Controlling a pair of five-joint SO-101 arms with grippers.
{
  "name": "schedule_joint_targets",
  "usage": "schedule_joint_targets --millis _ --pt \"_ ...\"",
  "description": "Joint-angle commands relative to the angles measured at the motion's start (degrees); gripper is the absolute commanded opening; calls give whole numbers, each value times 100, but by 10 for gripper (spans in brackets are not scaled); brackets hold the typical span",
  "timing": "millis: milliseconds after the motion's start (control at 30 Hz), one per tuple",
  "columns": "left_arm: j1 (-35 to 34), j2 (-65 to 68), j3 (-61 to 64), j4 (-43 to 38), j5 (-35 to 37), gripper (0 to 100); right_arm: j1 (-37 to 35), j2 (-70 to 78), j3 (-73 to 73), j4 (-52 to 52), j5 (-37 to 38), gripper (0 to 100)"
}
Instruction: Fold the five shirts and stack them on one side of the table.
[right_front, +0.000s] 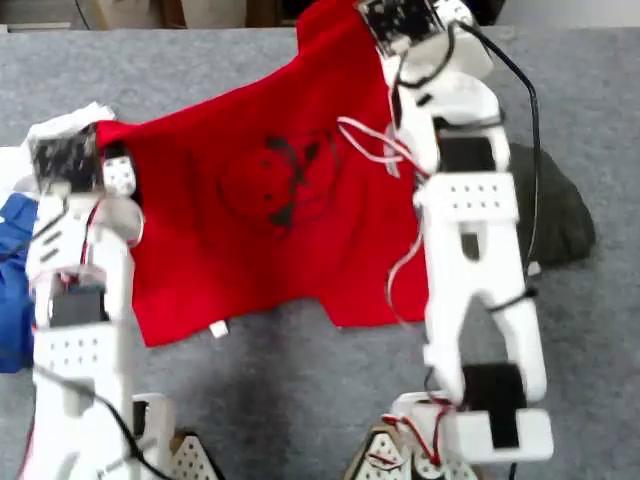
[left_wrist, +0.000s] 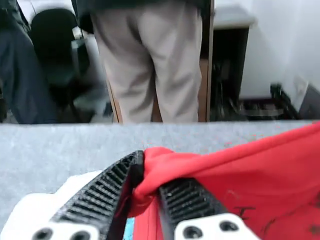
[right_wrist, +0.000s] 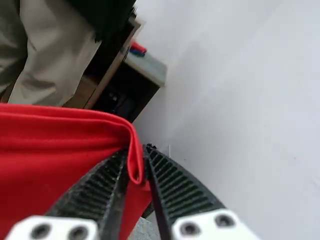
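Our left pincer (left_wrist: 149, 170) is clenched on a bunched corner of the red shirt (right_front: 270, 210), and our right pincer (right_wrist: 135, 152) is clamped over a folded edge of the same cloth. Each bite takes in little fabric, so we judge slipping the main danger. If the arms draw apart or swing quickly, one corner could pull free and the shirt would drop in a heap. The right pincer sits farther back than the left, so cloth lowered like this would probably land skewed and fold crooked. The right arm's loose white wires (right_front: 368, 140) lie against the shirt and might snag it. A blue garment (right_front: 12, 260) at the table's left edge and a dark garment (right_front: 565, 210) beyond the right arm are near enough for sweeping cloth to drag them.

The shirt is spread between the arms over the grey table (right_front: 300, 400), with its print facing the high camera. Its held edge, the long axis, runs aslant from the left pincer to the far right. The free edge, with a small white tag (right_front: 218, 328), lies toward the arm bases. We cannot tell collar from hem.
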Motion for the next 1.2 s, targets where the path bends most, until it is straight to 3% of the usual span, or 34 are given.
schedule_joint_targets --millis 0,133,333,500,600,833,1000,1167 --pt "-35 1182 -1090 -229 -9 18 84 391 -1051 510 0 2" --pt "-149 2009 -1855 -202 -9 18 119 813 -1798 1547 26 2" --pt "-88 1859 -1934 905 -44 18 347 910 -2176 3314 44 2" --pt "-88 1112 -1609 2004 -44 18 356 840 -2185 5029 1134 2" --pt "-88 488 -1204 2593 -44 18 391 778 -2176 5714 1354 2" --pt "158 -1209 422 3464 -53 18 646 629 -1666 6119 1767 2" --pt "598 -2396 1653 3516 -44 18 629 -75 -224 5732 2048 2" --pt "563 -3073 2462 3622 -53 18 664 -1262 1727 4765 2101 2"
